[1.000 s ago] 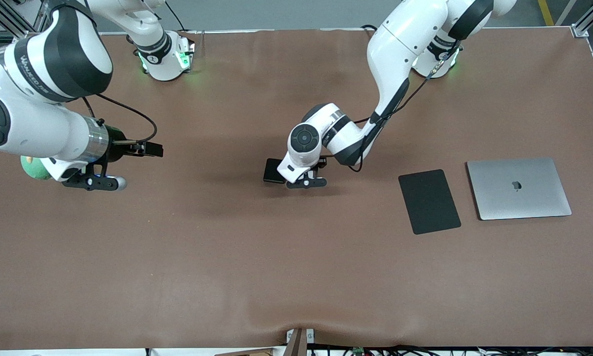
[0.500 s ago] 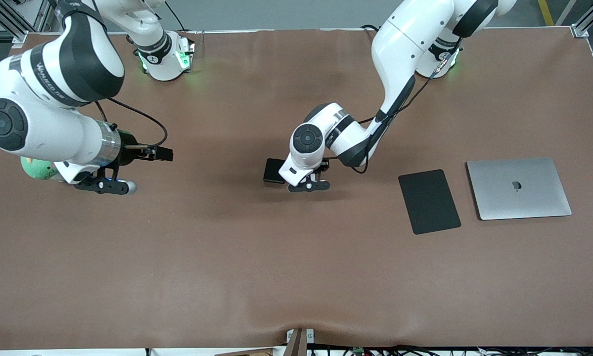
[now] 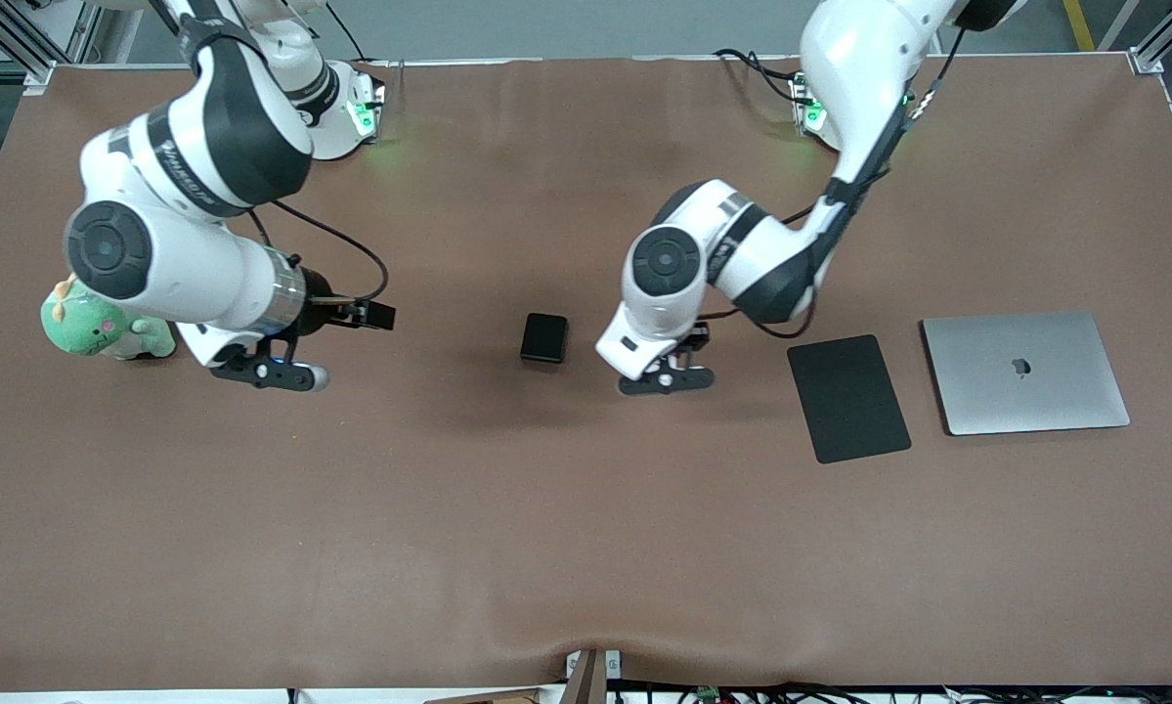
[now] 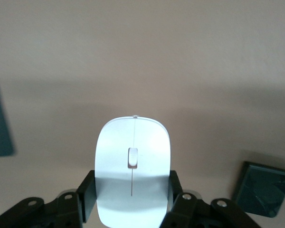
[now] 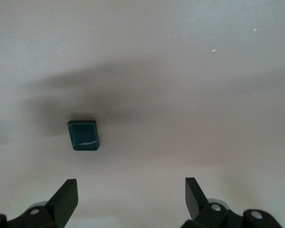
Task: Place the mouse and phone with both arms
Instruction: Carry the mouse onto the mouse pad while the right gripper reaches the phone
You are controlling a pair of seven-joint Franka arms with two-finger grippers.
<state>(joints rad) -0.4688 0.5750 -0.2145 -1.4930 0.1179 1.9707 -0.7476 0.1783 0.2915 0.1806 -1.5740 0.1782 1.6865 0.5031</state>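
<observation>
The white mouse (image 4: 133,161) sits between the fingers of my left gripper (image 4: 132,190), which is shut on it. In the front view that gripper (image 3: 666,379) hangs over bare table between the phone (image 3: 544,337) and the black mouse pad (image 3: 847,396), and the hand hides the mouse. The phone, a small black slab, lies flat on the table by itself; it also shows in the left wrist view as the phone (image 4: 263,189). My right gripper (image 3: 271,374) is open and empty over the table toward the right arm's end. Its wrist view shows the phone (image 5: 83,135) ahead of the open right gripper (image 5: 130,187).
A closed silver laptop (image 3: 1023,372) lies beside the mouse pad toward the left arm's end. A green plush toy (image 3: 97,328) sits near the table edge at the right arm's end. The brown table (image 3: 586,538) stretches wide nearer the front camera.
My left gripper has carried the mouse away from beside the phone toward the mouse pad, leaving the phone fully uncovered. My right arm has swung in toward the phone, still open.
</observation>
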